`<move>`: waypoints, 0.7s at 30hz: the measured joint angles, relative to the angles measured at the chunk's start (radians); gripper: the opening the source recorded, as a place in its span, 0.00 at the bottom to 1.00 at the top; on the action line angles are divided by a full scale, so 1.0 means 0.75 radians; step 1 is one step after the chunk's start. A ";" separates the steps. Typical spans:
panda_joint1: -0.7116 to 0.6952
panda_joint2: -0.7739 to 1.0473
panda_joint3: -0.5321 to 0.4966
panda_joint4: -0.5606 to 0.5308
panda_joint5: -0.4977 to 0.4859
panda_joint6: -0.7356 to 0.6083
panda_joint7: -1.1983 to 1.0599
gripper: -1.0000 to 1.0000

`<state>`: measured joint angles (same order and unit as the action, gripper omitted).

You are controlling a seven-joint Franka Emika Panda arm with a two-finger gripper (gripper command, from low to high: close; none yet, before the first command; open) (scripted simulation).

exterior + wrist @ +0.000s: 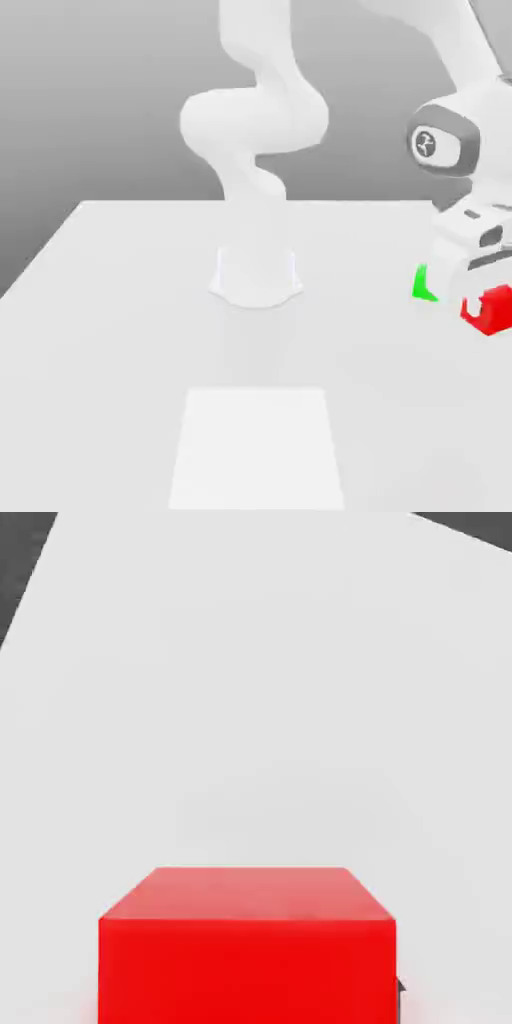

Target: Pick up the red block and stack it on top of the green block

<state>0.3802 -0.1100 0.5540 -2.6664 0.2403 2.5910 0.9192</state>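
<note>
The white 2-finger gripper (pixel 487 300) at the end of the white robot arm (pixel 262 120) was clamped on the small, matte, bright-red cube (pixel 489 309), which sat at the far edge of the exterior view's right, held between the jaws above the pale grey tabletop (pixel 140 300). The small, smooth, bright-green cube (pixel 423 284) rested on the table just beside the gripper, toward the exterior view's left of the red cube, and was partly hidden by the hand. In the hand view the red cube (pixel 248 947) sat close up, with bare table surface (pixel 260 692) beyond it.
</note>
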 joint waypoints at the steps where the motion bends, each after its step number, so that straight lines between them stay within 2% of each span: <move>1: 0.044 -0.027 0.022 -0.021 0.028 -0.004 -0.042 0.00; 7: 0.348 -0.166 0.158 -0.153 0.172 -0.004 -0.277 0.00; 13: 0.633 -0.249 0.279 -0.288 0.262 0.048 -0.474 0.00; 17: 0.617 -0.179 0.332 -0.304 0.215 0.139 -0.459 0.00; 21: 0.545 -0.076 0.385 -0.307 0.110 0.243 -0.389 0.00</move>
<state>0.7886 -0.1668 0.8430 -2.8968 0.3230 2.7730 0.6278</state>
